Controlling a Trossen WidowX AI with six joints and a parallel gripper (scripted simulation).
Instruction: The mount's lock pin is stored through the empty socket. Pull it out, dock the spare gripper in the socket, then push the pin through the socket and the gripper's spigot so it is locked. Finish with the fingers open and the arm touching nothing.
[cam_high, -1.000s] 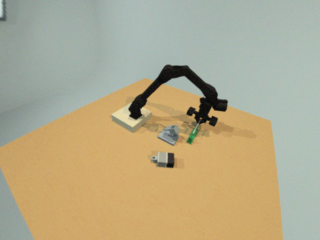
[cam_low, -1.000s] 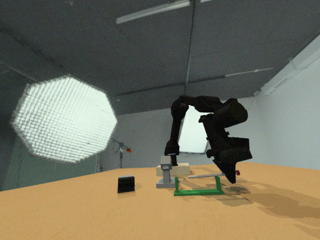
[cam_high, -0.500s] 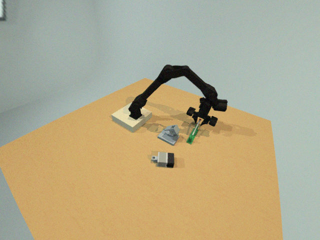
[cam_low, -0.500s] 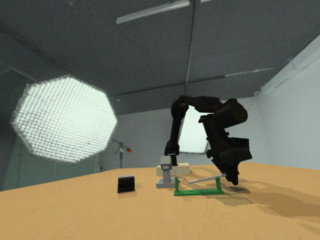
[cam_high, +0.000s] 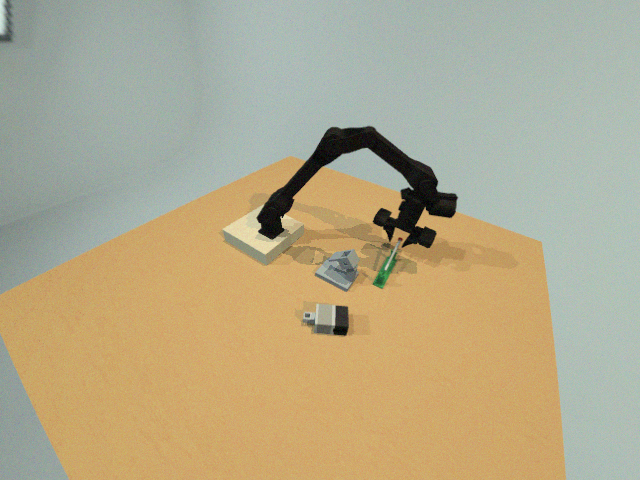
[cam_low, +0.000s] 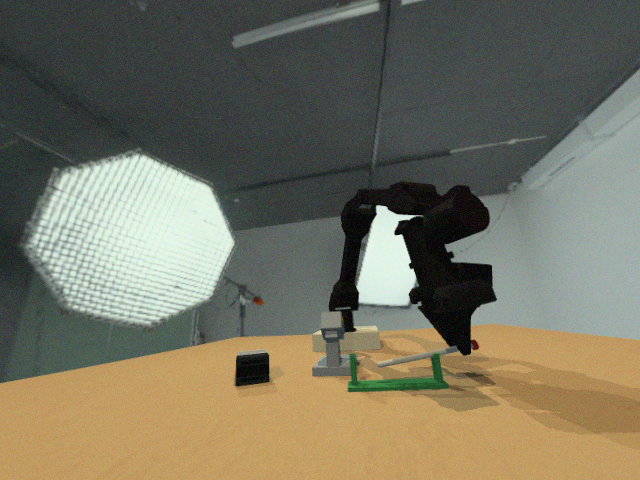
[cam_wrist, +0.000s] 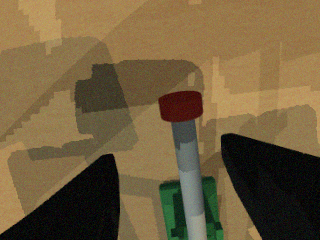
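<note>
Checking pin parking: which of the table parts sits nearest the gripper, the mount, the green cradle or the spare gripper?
The green cradle. The lock pin lies on it with its red head between the open fingers of the gripper. The grey mount is farther, the spare gripper farthest.

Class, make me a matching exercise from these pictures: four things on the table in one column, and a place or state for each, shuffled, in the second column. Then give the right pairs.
Things:
1. lock pin
2. spare gripper
3. mount
4. gripper

Places or states:
A. stands between the arm's cream base and the green rest, its socket bare
B. jaws parted, one on each side of the pin
C. lies alone on the table, nearest the top camera
D. lies on the green rest, red cap at the far end

Pairs: 1-D, 2-C, 3-A, 4-B
</note>
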